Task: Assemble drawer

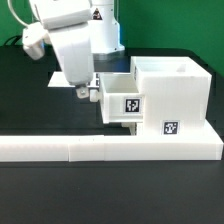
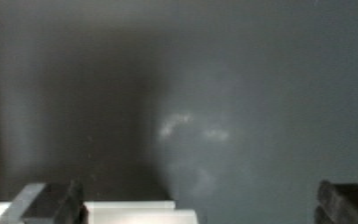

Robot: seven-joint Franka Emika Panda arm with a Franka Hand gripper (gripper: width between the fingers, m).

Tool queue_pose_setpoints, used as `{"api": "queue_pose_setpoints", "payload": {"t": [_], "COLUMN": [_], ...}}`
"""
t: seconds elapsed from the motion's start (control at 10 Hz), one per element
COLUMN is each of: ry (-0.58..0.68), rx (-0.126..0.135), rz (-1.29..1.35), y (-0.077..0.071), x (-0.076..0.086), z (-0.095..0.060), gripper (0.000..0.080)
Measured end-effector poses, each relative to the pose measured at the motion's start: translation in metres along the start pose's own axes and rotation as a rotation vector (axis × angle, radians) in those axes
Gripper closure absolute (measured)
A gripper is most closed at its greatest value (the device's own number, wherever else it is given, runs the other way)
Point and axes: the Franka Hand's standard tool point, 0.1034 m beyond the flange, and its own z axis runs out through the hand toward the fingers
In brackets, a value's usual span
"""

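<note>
The white drawer housing (image 1: 170,92) stands at the exterior view's right, with a square tag low on its front. A smaller white tray (image 1: 125,96) with a tag sticks partly out of the housing's left side. My gripper (image 1: 84,91) hangs just to the left of the tray's front end, close to it. In the wrist view the gripper (image 2: 194,206) is open. Its dark fingertips (image 2: 44,204) stand wide apart over the dark table. A white edge of a part (image 2: 137,212) lies between them, nearer one finger. I cannot tell whether they touch it.
A long low white L-shaped wall (image 1: 100,150) runs along the front of the table below the housing. A flat white sheet (image 1: 58,77) lies behind the arm at the exterior view's left. The table is black.
</note>
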Motion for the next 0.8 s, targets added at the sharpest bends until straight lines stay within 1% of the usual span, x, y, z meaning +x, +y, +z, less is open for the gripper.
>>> {"api": "queue_pose_setpoints", "payload": {"t": [0.2,0.4,0.6,0.7,0.8], "ry": [0.009,0.019,0.025,0.025,0.024], "rx": [0.008,0.013,0.019,0.020,0.018], "rz": [0.026,0.069,0.099,0.115,0.118], "y": [0.001,0.005,0.007,0.007,0.008], "x": [0.012,0.033,0.048,0.050,0.047], "z": [0.006,0.009,0.013,0.013,0.011], "gripper": [0.0151,0.0151,0.0151,0.0151,0.0151]}}
